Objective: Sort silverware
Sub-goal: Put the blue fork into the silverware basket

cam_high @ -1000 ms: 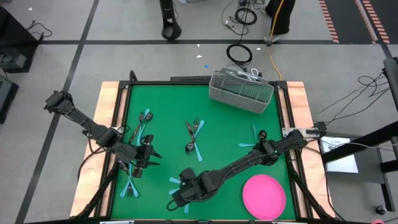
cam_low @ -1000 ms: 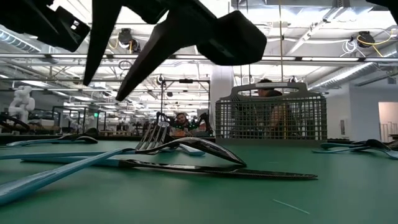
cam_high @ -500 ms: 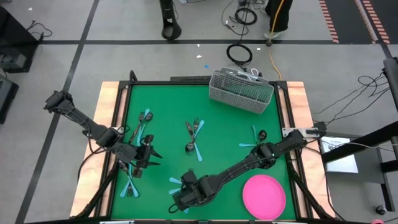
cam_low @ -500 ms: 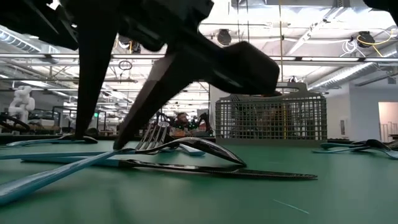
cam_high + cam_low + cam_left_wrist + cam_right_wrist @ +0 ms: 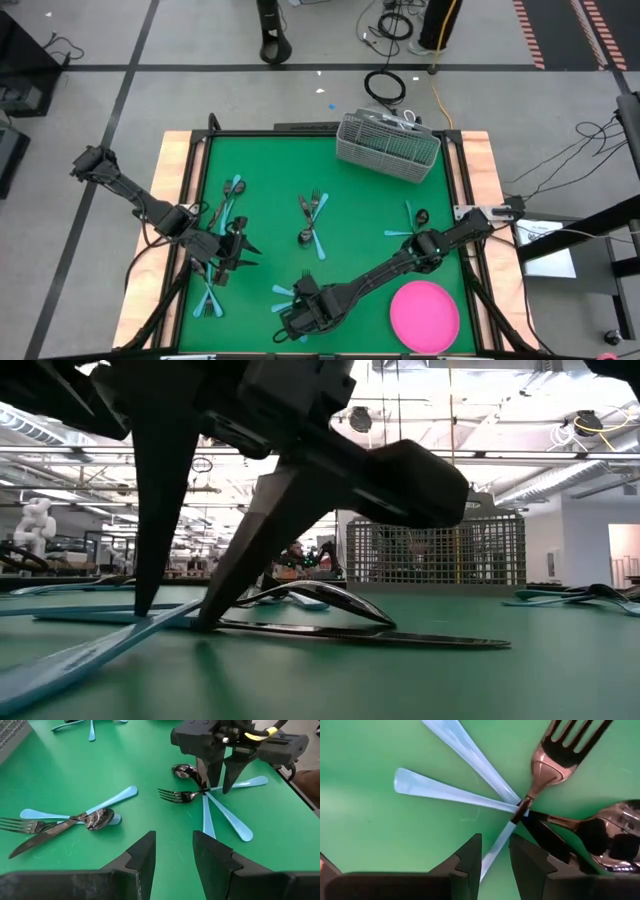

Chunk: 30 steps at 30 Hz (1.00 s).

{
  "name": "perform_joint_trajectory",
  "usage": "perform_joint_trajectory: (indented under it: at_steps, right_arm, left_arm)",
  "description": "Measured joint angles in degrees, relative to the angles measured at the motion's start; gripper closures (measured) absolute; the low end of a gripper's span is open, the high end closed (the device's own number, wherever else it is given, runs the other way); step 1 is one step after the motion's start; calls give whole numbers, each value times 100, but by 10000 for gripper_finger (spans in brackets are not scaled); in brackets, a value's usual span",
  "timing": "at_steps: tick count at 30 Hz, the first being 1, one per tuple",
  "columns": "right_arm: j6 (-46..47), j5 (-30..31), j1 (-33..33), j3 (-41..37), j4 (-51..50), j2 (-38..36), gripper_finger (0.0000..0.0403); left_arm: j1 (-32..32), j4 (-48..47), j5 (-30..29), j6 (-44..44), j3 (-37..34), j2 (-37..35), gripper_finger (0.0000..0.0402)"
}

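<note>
currently: my right gripper (image 5: 300, 312) sits low at the desk's (image 5: 360, 210) near edge, fingers (image 5: 465, 862) narrowly parted over 1 crossed cluster of silverware (image 5: 520, 810), nothing held. my left gripper (image 5: 240, 250) hovers at the left, fingers (image 5: 142, 860) narrowly parted, empty. other silverware lies scattered mid-desk.

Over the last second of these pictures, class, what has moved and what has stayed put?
The right hand has come down with open fingers onto the crossed silverware cluster at the table's near edge, its fingertips now straddling a blue handle; nothing is gripped yet. The left hand, caddy and pink plate stayed put.
</note>
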Motion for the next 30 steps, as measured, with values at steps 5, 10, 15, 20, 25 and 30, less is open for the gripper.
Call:
perform_joint_trajectory:
  at_steps: [5, 10, 15, 20, 25, 30]
  right_arm:
    - [85, -102, -2, 2, -140, 24, 314]
    - [174, -304, -4, 17, -279, 79, 316]
    - [180, -439, 2, 28, -406, 129, 342]
    - [92, -460, 8, 22, -458, 122, 392]
    - [23, -607, -2, 50, -495, 90, 393]
    - [-397, -1190, -70, 23, -659, -106, 399]
  left_arm:
    - [0, 4, 0, 46, 0, 0, 269]
    - [2, 6, 0, 51, 0, 0, 269]
    - [0, 0, 0, 62, 0, 0, 269]
    - [0, -10, 0, 83, 0, 0, 269]
    - [0, -17, 0, 96, 0, 0, 269]
    - [0, -22, -7, 96, 0, 0, 269]
